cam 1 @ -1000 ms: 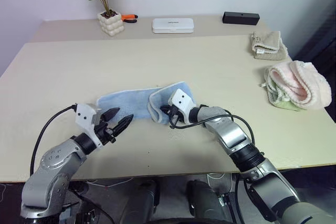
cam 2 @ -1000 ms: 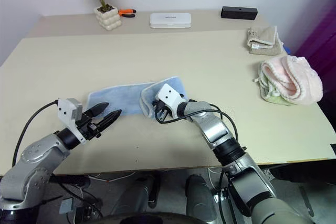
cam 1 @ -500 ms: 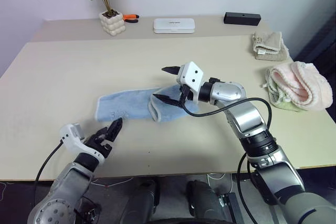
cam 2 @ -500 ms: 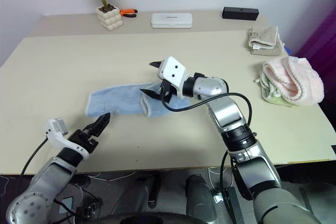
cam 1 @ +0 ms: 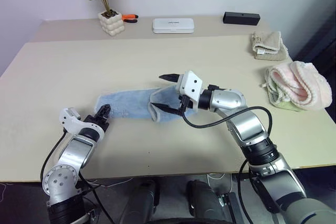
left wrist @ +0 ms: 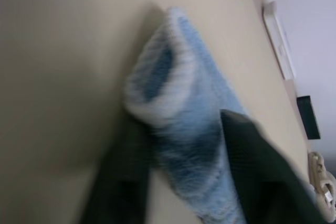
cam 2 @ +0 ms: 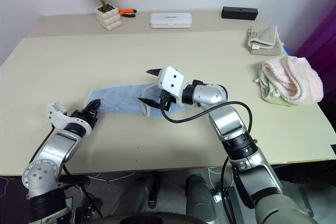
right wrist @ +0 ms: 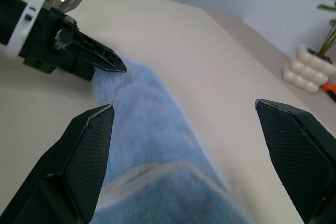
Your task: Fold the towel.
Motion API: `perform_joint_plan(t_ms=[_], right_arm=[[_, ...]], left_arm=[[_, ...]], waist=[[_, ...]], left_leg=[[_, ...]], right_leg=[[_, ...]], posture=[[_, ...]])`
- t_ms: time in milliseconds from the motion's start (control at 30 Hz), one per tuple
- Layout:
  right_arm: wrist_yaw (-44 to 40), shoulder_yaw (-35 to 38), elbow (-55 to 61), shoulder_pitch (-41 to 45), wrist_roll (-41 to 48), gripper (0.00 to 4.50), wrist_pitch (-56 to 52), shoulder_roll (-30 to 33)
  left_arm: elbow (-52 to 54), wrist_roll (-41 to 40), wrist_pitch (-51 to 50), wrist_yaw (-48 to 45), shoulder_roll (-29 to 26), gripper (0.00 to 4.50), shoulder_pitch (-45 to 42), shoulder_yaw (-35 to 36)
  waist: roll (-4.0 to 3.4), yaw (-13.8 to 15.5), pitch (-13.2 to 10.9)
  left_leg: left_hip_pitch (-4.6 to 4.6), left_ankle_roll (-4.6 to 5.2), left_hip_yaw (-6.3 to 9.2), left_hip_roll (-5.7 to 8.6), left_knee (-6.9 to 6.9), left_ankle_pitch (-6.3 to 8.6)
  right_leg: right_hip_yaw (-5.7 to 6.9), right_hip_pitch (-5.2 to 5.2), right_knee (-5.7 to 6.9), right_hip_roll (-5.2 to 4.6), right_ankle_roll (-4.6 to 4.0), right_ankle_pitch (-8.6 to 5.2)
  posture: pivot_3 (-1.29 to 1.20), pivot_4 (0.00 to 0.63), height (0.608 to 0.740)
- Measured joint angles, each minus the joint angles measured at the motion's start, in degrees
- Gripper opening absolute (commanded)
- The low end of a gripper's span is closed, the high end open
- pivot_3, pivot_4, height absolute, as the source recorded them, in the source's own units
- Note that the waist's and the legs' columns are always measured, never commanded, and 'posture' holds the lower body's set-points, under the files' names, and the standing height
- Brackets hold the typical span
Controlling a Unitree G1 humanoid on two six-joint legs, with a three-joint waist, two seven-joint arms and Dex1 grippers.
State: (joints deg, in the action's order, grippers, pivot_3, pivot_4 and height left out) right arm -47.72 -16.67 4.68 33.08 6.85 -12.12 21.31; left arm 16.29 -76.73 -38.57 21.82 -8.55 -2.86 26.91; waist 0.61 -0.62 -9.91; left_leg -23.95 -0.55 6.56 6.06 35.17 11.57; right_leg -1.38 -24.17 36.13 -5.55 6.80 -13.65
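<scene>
Fuzzy blue terry towel (cam 1: pixel 131 105) corner between left end effector (cam 2: pixel 93 107) fingers; right end effector (cam 1: pixel 172 93) wide open, empty.

the towel (cam 1: pixel 131 105) was a light blue terry cloth with pale edging, lying as a long narrow strip on the near middle of the table. its right end was turned back over itself in a loose rounded fold, and a small dark mark showed near its left end. the left corner sat slightly bunched.
</scene>
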Motion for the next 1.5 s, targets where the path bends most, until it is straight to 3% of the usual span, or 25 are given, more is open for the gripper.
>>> perform_joint_plan(t_ms=[33,133,300,400,500,733,833,967,1100,1233,1267,1300,1400,1500], right_arm=[[0.03,0.02,0.16,-0.27,-0.01,4.4,-0.12,0.19],[0.12,0.01,1.59,-1.31,-0.04,4.4,-1.0,0.44],[0.3,0.22,3.39,-4.0,-1.01,4.4,-2.37,3.21],[0.41,0.22,3.52,-4.36,-1.05,4.4,-2.66,3.51],[0.87,0.22,3.54,-4.85,-1.12,4.4,-2.66,3.53],[1.44,0.2,3.51,-5.69,-2.22,4.4,-2.54,3.76],[1.94,0.17,3.47,-5.71,-2.76,4.4,-2.44,3.64],[2.35,0.17,3.32,-5.7,-3.42,4.4,-2.3,3.61],[2.46,0.17,2.24,-5.61,-3.95,4.4,-1.78,3.45],[2.64,0.68,1.2,-4.56,-3.07,4.4,-2.32,1.5],[2.68,0.98,0.88,-3.73,-2.38,3.86,-2.92,0.59],[2.93,1.48,0.6,-2.88,-1.87,3.58,-3.56,-0.3],[3.66,1.63,-0.42,-0.38,-1.44,2.14,-4.73,-2.27],[4.93,1.35,-3.17,1.85,-0.96,0.52,-6.73,-6.71]], left_arm=[[-0.1,0.06,0.53,-0.56,-0.12,0.07,-0.04,0.02],[-0.37,1.57,3.56,-4.1,-1.66,0.07,-0.48,1.06],[0.27,6.79,7.83,-13.1,-14.27,0.07,-1.65,6.55],[2.66,10.27,7.57,-19.21,-20.65,0.07,-2.15,5.35],[6.17,14.04,6.0,-27.22,-25.74,0.07,-3.38,-0.67],[10.15,20.82,1.81,-39.86,-29.47,0.07,-4.75,-16.07],[8.16,30.72,1.32,-44.74,-32.32,0.07,-5.44,-26.78],[5.62,33.7,0.77,-47.74,-31.08,1.35,-4.4,-29.45],[6.3,33.8,0.25,-49.22,-31.11,3.35,-2.61,-26.85],[7.72,30.19,0.01,-50.16,-30.82,3.35,0.53,-18.99],[8.09,27.5,-0.21,-50.02,-30.36,3.4,1.09,-15.18],[8.35,24.87,-0.49,-49.65,-29.6,3.11,1.02,-11.6],[8.45,20.98,-0.62,-47.95,-29.38,2.11,0.28,-4.75],[6.62,22.71,-0.59,-44.95,-29.39,2.03,-2.19,-3.39]], waist=[[0.0,-0.01,0.0],[0.01,-0.06,-0.01],[0.02,-0.04,-0.01],[0.02,0.14,-0.01],[0.03,0.15,-0.01],[-0.02,-0.4,-0.04],[-0.04,-0.2,-0.05],[-0.01,-0.12,-0.07],[-0.01,-0.19,-0.07],[-0.02,-0.34,-0.09],[-0.02,-0.32,-0.1],[-0.02,-0.27,-0.1],[-0.02,-0.17,-0.09],[-0.01,-0.09,-0.09]], left_leg=[[0.0,0.0,0.0,-0.01,0.0,0.0],[0.0,0.0,0.0,-0.02,-0.01,0.0],[-0.02,-0.01,-0.03,-0.02,-0.04,0.0],[-0.01,-0.01,-0.03,0.0,-0.04,0.0],[-0.01,0.0,-0.03,0.03,-0.04,0.01],[-0.01,0.0,-0.08,-0.02,-0.12,0.0],[-0.01,0.0,-0.11,-0.02,-0.11,0.0],[-0.07,0.0,-0.04,-0.04,-0.12,0.0],[-0.07,0.0,-0.04,-0.04,-0.12,0.0],[-0.08,0.0,-0.05,-0.11,-0.13,0.0],[-0.08,0.0,-0.03,-0.12,-0.12,0.0],[-0.08,-0.01,-0.01,-0.13,-0.11,0.0],[-0.07,-0.01,-0.02,-0.11,-0.1,0.0],[-0.05,-0.03,-0.01,-0.06,-0.1,-0.02]], right_leg=[[0.0,0.0,0.0,0.0,0.0,0.0],[0.0,-0.02,0.0,0.01,-0.04,-0.02],[-0.02,-0.04,-0.03,0.0,-0.19,-0.1],[-0.01,0.01,-0.05,-0.01,-0.2,-0.11],[-0.02,0.04,-0.09,-0.03,-0.2,-0.11],[-0.08,-0.1,0.0,0.0,-0.19,-0.1],[-0.08,-0.07,-0.02,0.0,-0.19,-0.11],[-0.06,-0.16,-0.02,0.0,-0.18,-0.1],[-0.06,-0.16,-0.02,-0.02,-0.18,-0.1],[-0.07,-0.2,-0.01,-0.03,-0.18,-0.1],[-0.06,-0.2,0.0,-0.02,-0.18,-0.1],[-0.05,-0.19,0.0,-0.02,-0.18,-0.1],[-0.04,-0.17,-0.02,0.0,-0.17,-0.09],[-0.03,-0.15,0.0,0.03,-0.04,-0.01]], posture=[[0.0,0.15,0.74],[0.0,0.15,0.74],[0.0,0.15,0.74],[0.0,0.15,0.74],[0.0,0.15,0.74],[0.0,0.15,0.74],[0.0,0.15,0.74],[0.0,0.15,0.74],[0.0,0.15,0.74],[0.0,0.15,0.74],[0.0,0.15,0.74],[0.0,0.15,0.74],[0.0,0.15,0.74],[0.0,0.15,0.74]])
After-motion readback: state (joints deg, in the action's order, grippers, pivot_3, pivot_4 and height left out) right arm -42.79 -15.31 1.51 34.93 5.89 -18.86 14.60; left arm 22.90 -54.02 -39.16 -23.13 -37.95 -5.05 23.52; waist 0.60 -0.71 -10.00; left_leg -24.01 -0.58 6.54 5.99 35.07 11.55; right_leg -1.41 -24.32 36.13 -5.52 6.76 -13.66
